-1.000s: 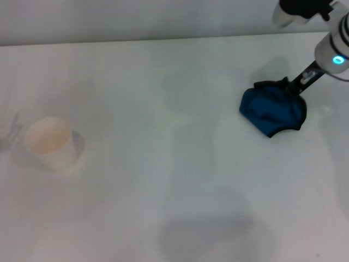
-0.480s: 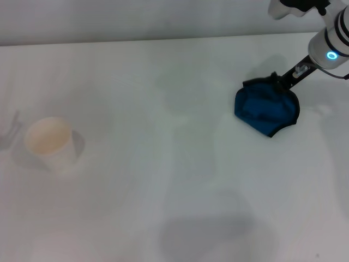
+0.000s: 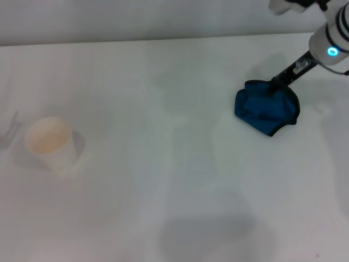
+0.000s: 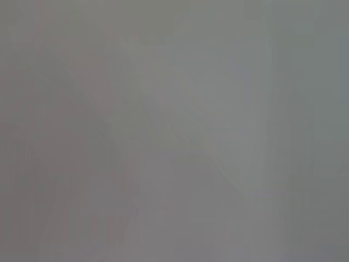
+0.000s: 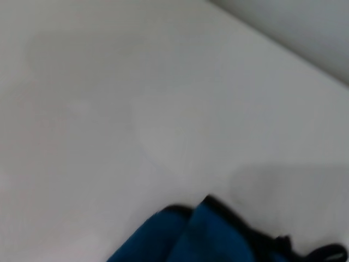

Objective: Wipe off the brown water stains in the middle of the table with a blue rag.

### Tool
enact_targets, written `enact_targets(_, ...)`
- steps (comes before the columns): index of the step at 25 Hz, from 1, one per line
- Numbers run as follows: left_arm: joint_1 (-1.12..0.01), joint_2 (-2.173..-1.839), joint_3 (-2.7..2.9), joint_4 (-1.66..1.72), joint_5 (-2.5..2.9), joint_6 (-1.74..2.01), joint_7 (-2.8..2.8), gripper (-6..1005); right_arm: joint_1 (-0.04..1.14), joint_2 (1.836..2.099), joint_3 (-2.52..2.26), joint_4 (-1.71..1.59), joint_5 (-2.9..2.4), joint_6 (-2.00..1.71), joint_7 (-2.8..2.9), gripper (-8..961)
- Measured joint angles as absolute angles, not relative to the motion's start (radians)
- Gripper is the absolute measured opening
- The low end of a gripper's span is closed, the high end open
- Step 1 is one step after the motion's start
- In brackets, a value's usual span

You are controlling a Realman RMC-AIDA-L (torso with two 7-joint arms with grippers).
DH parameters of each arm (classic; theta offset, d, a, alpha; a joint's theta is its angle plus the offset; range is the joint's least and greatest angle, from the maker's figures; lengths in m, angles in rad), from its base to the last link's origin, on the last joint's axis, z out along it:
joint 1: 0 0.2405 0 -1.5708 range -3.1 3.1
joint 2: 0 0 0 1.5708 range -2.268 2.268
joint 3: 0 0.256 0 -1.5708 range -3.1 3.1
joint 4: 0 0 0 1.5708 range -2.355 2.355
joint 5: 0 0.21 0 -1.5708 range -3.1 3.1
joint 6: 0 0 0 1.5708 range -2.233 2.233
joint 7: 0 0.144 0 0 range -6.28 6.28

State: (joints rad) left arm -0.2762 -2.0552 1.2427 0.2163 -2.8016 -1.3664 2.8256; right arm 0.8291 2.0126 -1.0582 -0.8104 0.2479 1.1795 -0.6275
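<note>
Blue rag (image 3: 266, 107), one, just released by right gripper (image 3: 272, 84); one cup (image 3: 50, 144).

Stretching across nearly the whole head view as a plain white worktop (image 3: 163, 180), meeting a pale grey wall (image 3: 136, 19) along its far edge, catching soft, even light and carrying faint grey shadows near the front.

White table (image 3: 163, 207), smooth, fills nearly whole head view. On it: cream paper cup (image 3: 50, 143) upright, near left edge; blue rag (image 3: 266, 108) bunched w/ black edging, far right side. Cup & rag well apart. No brown stains discernible.
</note>
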Motion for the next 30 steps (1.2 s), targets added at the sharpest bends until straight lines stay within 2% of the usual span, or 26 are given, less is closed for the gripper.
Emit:
enact_targets(5,-0.276,-2.059,1.226,0.217,-2.802,-1.366,2.826,881,0.736,2.011,-1.046,-0.989,0.342,1.170,-0.623,687)
enact_targets(11,-0.284,-2.063,1.210,0.219,-2.803,-1.365,2.826,880,0.594,2.009,-1.003,-1.138,0.489,1.024,-0.620,784)
enact_targets(22,-0.294,-2.065,1.191,0.227,-2.805,-1.351,2.826,882,0.367,2.010,-1.003,-1.054,1.113,0.598,-0.943,781)
enact_targets(25,-0.286,-2.064,1.190,0.227,-2.806,-1.351,2.826,883,0.337,2.006,-0.945,-0.910,1.542,0.590,-1.271,780)
enact_targets(30,-0.284,-2.062,1.189,0.226,-2.806,-1.345,2.825,883,0.341,2.005,-0.810,-0.738,1.798,0.722,-1.550,779)
